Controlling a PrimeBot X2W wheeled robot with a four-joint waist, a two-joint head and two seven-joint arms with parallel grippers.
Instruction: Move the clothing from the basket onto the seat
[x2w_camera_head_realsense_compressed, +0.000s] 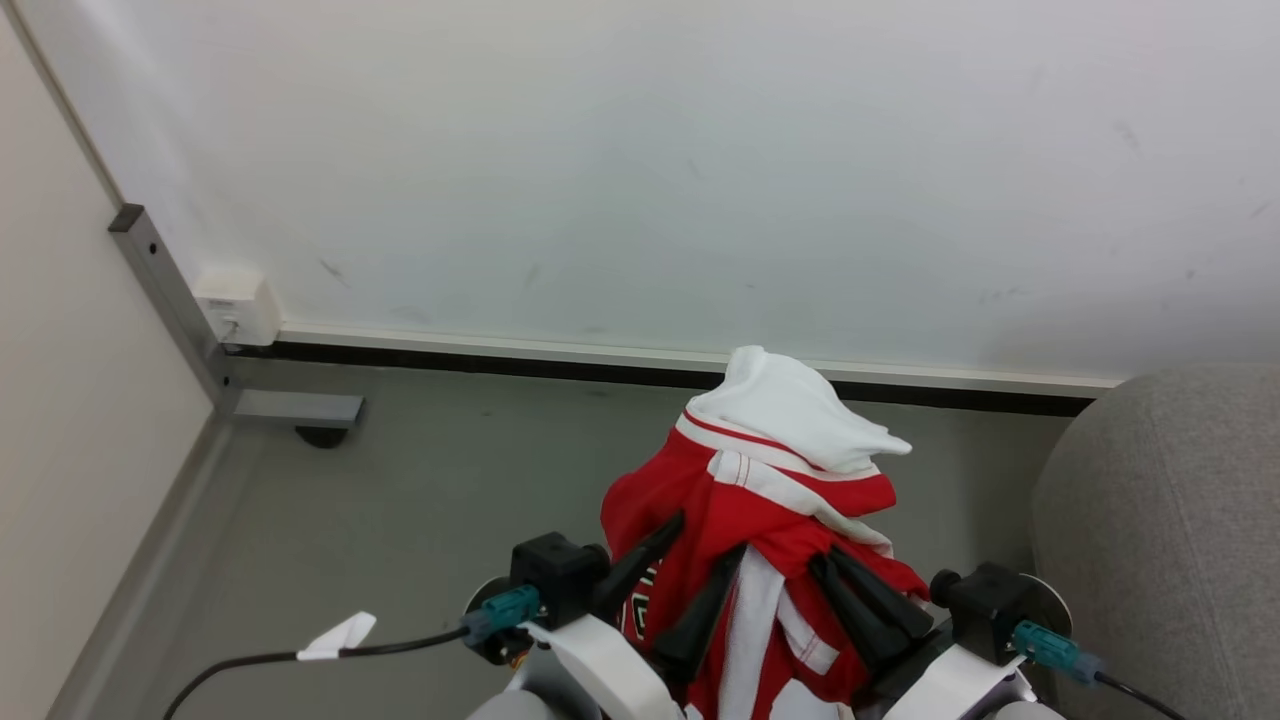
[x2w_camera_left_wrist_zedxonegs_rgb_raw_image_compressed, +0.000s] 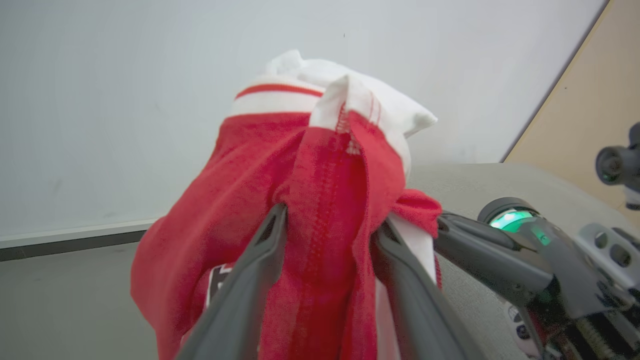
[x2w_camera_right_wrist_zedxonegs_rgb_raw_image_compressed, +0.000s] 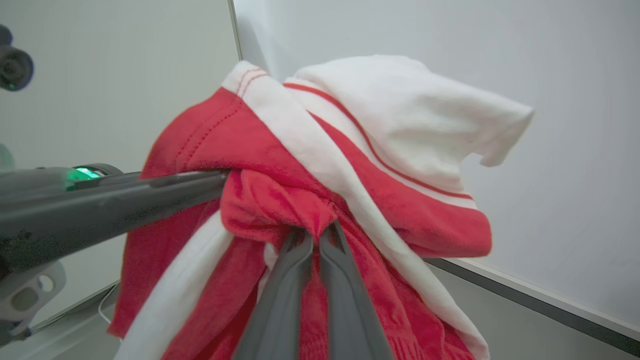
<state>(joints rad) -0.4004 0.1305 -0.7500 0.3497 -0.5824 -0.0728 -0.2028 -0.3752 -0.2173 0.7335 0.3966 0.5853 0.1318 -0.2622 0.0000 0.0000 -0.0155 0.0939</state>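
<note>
We see the clothing (x2w_camera_head_realsense_compressed: 760, 480) bunched up in the air btwn both grippers, at bottom centre of the head view, over the grey floor (x2w_camera_head_realsense_compressed: 400, 500) and in front of the white wall (x2w_camera_head_realsense_compressed: 650, 170). The seat (x2w_camera_head_realsense_compressed: 1170, 520) is at the right edge of that view, near the bundle but apart from it. The bundle is mostly red w/ white bands, a white part peaks on top, and a bit of black-and-white lettering shows low on its left side. The left gripper (x2w_camera_head_realsense_compressed: 703, 542) has its fingers spread. In the left wrist view a thick red fold w/ a stitched seam fills the gap of that gripper (x2w_camera_left_wrist_zedxonegs_rgb_raw_image_compressed: 331, 216) and touches both inner faces; we can't tell if it's squeezed or just lying there. Cloth drapes over and past both fingertips, hanging down on the outer sides too. The right gripper (x2w_camera_head_realsense_compressed: 828, 556) has its fingers pressed together. In the right wrist view the tips (x2w_camera_right_wrist_zedxonegs_rgb_raw_image_compressed: 315, 231) pinch a knotted red fold, w/ the rest of the garment rising above them and falling on either side. The left gripper's finger (x2w_camera_right_wrist_zedxonegs_rgb_raw_image_compressed: 220, 177) pokes into the red cloth from that view's left, just beside the pinched fold.
</note>
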